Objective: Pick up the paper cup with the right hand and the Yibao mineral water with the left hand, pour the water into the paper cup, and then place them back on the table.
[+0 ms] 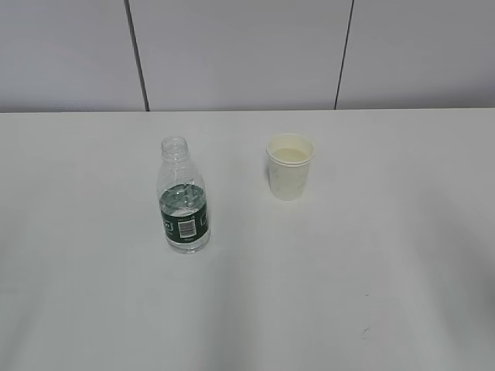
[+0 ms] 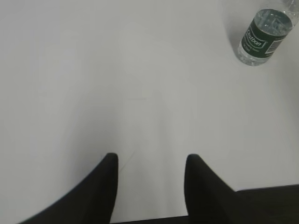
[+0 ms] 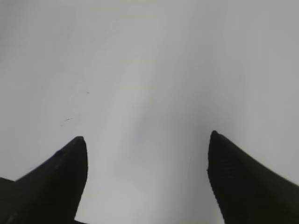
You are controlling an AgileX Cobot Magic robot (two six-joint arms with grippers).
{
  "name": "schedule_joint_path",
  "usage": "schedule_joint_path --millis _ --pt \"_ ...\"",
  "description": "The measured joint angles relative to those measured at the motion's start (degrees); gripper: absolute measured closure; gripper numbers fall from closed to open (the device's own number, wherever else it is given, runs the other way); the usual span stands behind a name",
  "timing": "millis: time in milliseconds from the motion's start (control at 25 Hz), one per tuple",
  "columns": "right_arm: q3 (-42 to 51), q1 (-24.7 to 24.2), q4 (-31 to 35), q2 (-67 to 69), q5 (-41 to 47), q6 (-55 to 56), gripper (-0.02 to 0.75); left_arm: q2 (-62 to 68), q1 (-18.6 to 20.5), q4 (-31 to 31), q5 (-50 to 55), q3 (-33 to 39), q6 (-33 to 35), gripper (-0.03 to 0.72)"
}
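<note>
The Yibao mineral water bottle (image 1: 184, 198) stands upright on the white table (image 1: 348, 270), left of centre, uncapped, with a dark green label and some water in it. The paper cup (image 1: 290, 166) stands upright to its right and a little farther back. Neither arm shows in the exterior view. My left gripper (image 2: 151, 158) is open and empty over bare table; the bottle (image 2: 264, 32) sits far off at the top right of the left wrist view. My right gripper (image 3: 147, 140) is open and empty over bare table; the cup is out of the right wrist view.
A grey panelled wall (image 1: 247, 54) rises behind the table's far edge. A few small dark scuffs (image 1: 363, 332) mark the tabletop near the front right. A dark table edge (image 2: 266, 205) shows at the bottom right of the left wrist view.
</note>
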Motion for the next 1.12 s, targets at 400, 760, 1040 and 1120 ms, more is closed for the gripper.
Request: schedule_joint_path --millis 400,760,1040,1120 --pt "2.51 0.00 -1.34 -21.24 3.61 0.00 0.146 0.00 0.00 0.00 0.00 0.00 0.00 0.398" --pt "2.51 0.00 -4.12 -32.91 9.67 2.29 0.146 0.00 0.00 0.00 0.00 0.00 0.00 0.400" --pt "2.51 0.00 -4.61 -39.14 15.94 6.22 0.146 0.00 0.00 0.00 0.00 0.00 0.00 0.400" --pt "2.51 0.00 -4.61 -39.67 18.43 6.78 0.146 0.00 0.00 0.00 0.00 0.00 0.00 0.400"
